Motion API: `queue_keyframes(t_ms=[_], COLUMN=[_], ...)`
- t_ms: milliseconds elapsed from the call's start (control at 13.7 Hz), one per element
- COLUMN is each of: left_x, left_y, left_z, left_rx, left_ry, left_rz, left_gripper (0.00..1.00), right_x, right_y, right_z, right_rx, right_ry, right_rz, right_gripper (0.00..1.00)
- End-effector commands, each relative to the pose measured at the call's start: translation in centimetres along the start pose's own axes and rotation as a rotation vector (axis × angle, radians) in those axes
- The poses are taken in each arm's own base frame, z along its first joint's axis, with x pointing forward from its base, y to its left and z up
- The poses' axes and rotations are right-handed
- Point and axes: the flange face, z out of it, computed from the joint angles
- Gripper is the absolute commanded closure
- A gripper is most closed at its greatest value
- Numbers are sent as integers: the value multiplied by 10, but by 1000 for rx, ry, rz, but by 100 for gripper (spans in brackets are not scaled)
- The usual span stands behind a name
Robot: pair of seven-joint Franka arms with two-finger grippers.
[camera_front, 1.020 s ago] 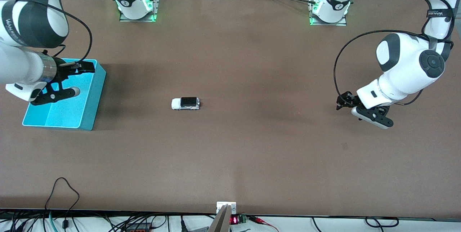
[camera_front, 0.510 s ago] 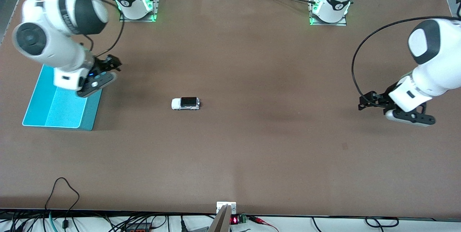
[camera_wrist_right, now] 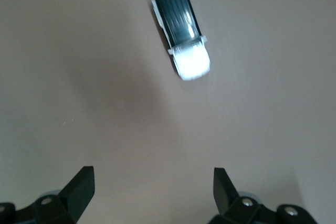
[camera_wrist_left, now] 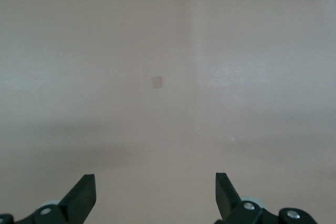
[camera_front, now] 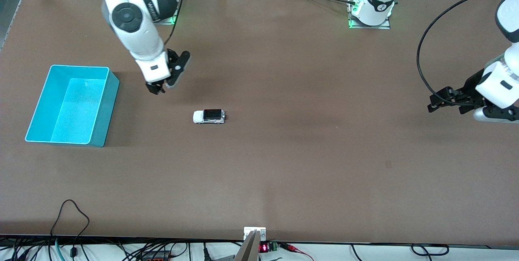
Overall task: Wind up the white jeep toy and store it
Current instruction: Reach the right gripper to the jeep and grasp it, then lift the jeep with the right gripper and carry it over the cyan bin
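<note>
The white jeep toy (camera_front: 209,116), white with a black roof, stands on its wheels on the brown table near the middle. It also shows in the right wrist view (camera_wrist_right: 181,31). My right gripper (camera_front: 159,89) is open and empty, in the air over the table between the turquoise bin (camera_front: 106,103) and the jeep. In the right wrist view its fingertips (camera_wrist_right: 84,184) stand wide apart short of the jeep. My left gripper (camera_front: 436,105) is open and empty over bare table at the left arm's end; its wrist view shows only table between the fingertips (camera_wrist_left: 84,190).
The turquoise bin stands empty at the right arm's end of the table. A small pale mark (camera_wrist_left: 157,82) lies on the table surface in the left wrist view. Cables run along the table edge nearest the front camera.
My right arm has swung from over the bin toward the middle of the table, nearer the jeep. My left arm has drawn away toward its end of the table. The jeep has not moved.
</note>
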Motion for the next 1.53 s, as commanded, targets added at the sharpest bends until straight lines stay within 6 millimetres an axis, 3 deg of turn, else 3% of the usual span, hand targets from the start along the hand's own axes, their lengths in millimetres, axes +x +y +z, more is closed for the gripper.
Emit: queue_keyframes(t_ms=[0, 292, 729, 1020, 1166, 1312, 1458], left_x=[-6, -12, -5, -8, -11, -12, -10], left_y=[-4, -9, -10, -12, -5, 15, 21], left_z=[-13, -17, -17, -15, -19, -20, -41], left_rx=[23, 28, 31, 32, 29, 24, 21], left_ry=[-19, -43, -6, -17, -31, -47, -37], left_rz=[-28, -25, -21, -23, -12, -1, -1], left_gripper=[0, 0, 0, 0, 0, 0, 0], right_x=[29, 53, 75, 85, 91, 97, 101], right_y=[-4, -2, 18, 42, 43, 36, 31], right_z=[43, 98, 114, 124, 133, 146, 152], right_rx=[-29, -37, -52, -58, -51, -34, -34], right_ry=[44, 140, 144, 158, 155, 150, 150], right_rz=[-152, -241, -264, -243, -245, -256, -271], right_gripper=[0, 0, 0, 0, 0, 0, 0])
